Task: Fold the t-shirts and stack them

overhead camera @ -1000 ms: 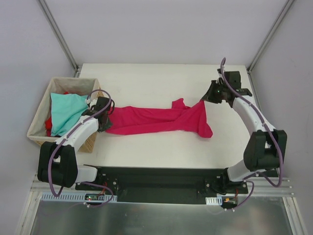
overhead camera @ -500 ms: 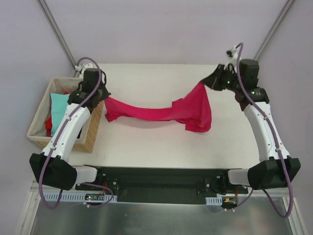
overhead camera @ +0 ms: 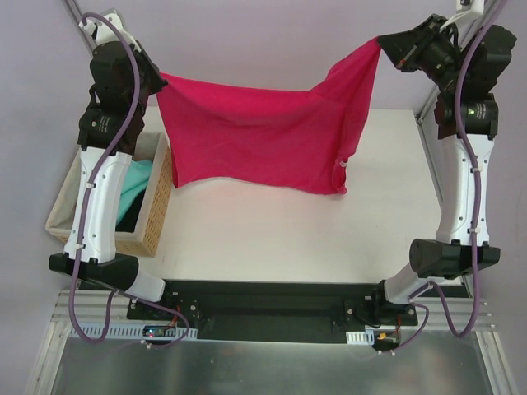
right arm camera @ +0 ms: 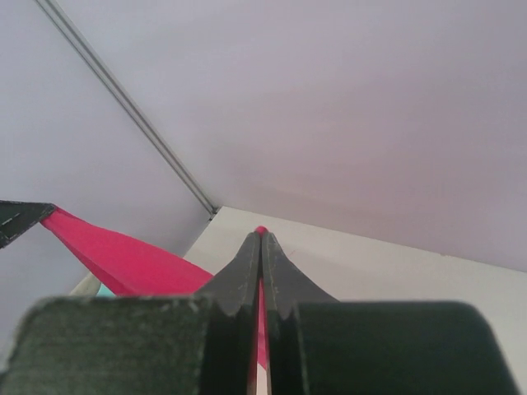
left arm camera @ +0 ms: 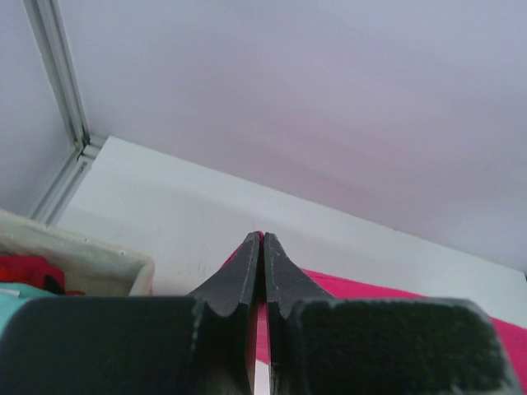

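Crimson t-shirt (overhead camera: 263, 140) hangs spread above the far worktop (overhead camera: 272, 239), its left corner clamped in the left fingers (left arm camera: 239, 280), its right corner in the right fingers (right arm camera: 239, 280); held high and wide, it likely drapes flat, ready for laying out and folding.

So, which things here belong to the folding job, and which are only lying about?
Of the job:
crimson t-shirt, hanging between left tool and right tool, both shut on it
teal t-shirt
red t-shirt, only a bit showing

Only lying about:
wicker basket, holding the teal and red ones
table
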You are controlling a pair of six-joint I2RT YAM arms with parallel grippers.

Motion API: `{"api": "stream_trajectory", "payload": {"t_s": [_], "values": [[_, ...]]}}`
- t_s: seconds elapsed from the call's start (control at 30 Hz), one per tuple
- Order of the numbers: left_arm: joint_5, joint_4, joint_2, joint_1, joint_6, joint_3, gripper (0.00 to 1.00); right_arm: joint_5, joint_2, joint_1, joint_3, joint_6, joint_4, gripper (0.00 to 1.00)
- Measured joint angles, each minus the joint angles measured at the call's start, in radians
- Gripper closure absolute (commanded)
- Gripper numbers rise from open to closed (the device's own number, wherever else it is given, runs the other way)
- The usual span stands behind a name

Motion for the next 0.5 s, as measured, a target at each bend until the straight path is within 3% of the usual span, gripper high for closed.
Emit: {"api": "stream_trajectory", "payload": {"t_s": [0.13, 0.5], "values": [[0.003, -0.001, 0.035, 0.0, 0.027, 0.092, 1.0, -0.016, 0.031, -0.02, 0.045, 0.044, 0.035, 1.0], [0.007, -0.01, 0.029, 0.022, 0.021, 0.126, 1.0, -0.088, 0.005, -0.137, 0.1, 0.128, 0.14, 1.0]]}}
